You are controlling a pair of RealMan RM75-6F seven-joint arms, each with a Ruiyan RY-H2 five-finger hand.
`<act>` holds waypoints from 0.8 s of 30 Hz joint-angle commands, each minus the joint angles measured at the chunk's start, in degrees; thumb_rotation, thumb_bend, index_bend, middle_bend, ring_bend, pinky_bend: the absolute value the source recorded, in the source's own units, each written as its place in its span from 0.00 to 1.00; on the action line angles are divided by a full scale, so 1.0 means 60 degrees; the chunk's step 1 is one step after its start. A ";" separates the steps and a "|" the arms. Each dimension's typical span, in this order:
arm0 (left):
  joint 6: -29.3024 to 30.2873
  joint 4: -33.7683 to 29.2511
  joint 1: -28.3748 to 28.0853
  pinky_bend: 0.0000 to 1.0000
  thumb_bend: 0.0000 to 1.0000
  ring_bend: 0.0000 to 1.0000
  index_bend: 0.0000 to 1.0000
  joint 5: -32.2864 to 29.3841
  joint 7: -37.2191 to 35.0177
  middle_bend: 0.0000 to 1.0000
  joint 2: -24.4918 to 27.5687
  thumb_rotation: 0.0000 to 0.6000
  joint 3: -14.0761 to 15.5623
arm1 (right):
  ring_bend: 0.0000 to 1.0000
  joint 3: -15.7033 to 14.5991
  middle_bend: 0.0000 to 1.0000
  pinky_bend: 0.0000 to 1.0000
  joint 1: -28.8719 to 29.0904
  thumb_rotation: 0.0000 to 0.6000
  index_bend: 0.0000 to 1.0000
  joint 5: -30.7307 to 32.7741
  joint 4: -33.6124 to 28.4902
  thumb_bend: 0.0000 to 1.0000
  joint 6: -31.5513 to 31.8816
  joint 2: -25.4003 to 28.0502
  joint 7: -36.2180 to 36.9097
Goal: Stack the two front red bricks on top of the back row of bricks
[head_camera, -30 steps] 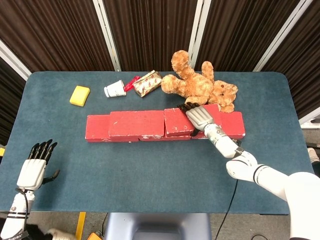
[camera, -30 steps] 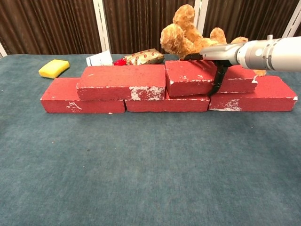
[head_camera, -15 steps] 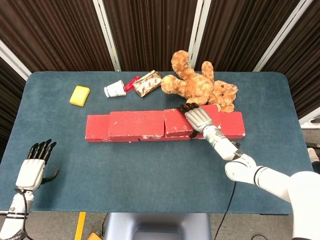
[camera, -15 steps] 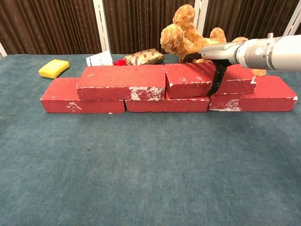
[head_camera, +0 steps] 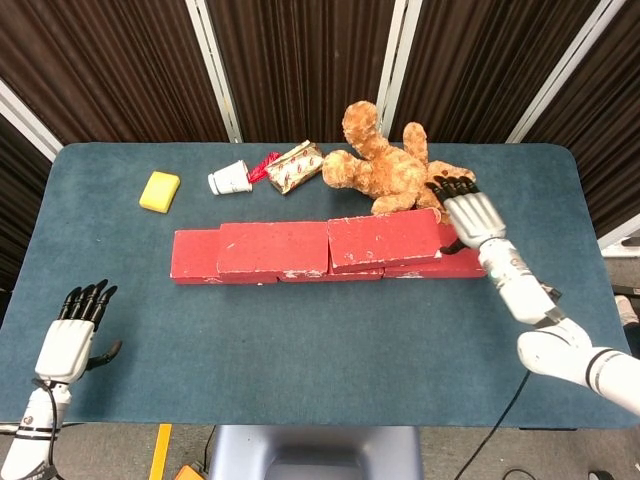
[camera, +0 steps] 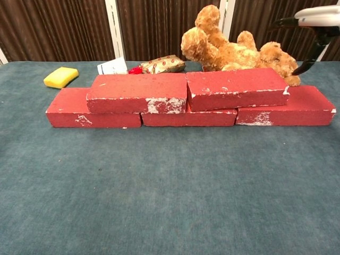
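Biggest worry from here: the right hand (head_camera: 470, 215) hovers just past the right end of the upper right brick (camera: 237, 88), fingers spread and holding nothing, so if it swings inward it could clip that brick and shove it off the bottom row (camera: 189, 116). That brick already sits a bit skewed over the joint between two lower bricks, so I reckon even a nudge would spoil the stack. The upper left brick (camera: 137, 91) looks more settled and butts against its neighbour. Both upper bricks seem to be up on the bottom row, so the job looks basically done. The teddy bear (head_camera: 396, 170) lies right behind the stack, close to the hand, and could get snagged too. The left hand (head_camera: 68, 338) rests open and empty near the table's front left corner. The surface is a blue-green cloth-covered table (head_camera: 300, 340), with dark curtains (head_camera: 300, 60) behind, plus a yellow sponge (head_camera: 160, 191), a tipped paper cup (head_camera: 229, 179) and a snack packet (head_camera: 294, 166) at the back.
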 commanded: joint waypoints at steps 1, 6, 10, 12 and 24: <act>-0.0104 0.0030 -0.0054 0.03 0.27 0.00 0.00 0.0009 0.0030 0.00 -0.0062 1.00 0.0016 | 0.00 -0.0187 0.12 0.11 -0.0289 1.00 0.48 -0.0265 0.1011 0.17 0.0176 -0.0253 0.0332; -0.0289 0.0114 -0.0143 0.03 0.27 0.00 0.00 0.0022 0.0071 0.00 -0.0189 1.00 0.0050 | 0.00 -0.0150 0.14 0.11 -0.0317 1.00 0.56 -0.0695 0.2538 0.18 0.0229 -0.1233 0.1065; -0.0337 0.0171 -0.0165 0.03 0.27 0.00 0.00 -0.0013 0.0093 0.00 -0.0240 1.00 0.0035 | 0.00 -0.0128 0.14 0.11 -0.0168 1.00 0.57 -0.0982 0.3530 0.18 0.0024 -0.1917 0.1503; -0.0364 0.0194 -0.0170 0.03 0.27 0.00 0.00 -0.0041 0.0095 0.00 -0.0251 1.00 0.0027 | 0.00 -0.0113 0.14 0.11 -0.0072 1.00 0.57 -0.1111 0.3915 0.18 -0.0075 -0.2211 0.1645; -0.0274 0.0161 -0.0111 0.03 0.27 0.00 0.00 -0.0067 0.0032 0.00 -0.0168 1.00 0.0012 | 0.00 -0.0083 0.14 0.11 0.0128 1.00 0.58 -0.1410 0.4666 0.33 -0.0504 -0.2865 0.1748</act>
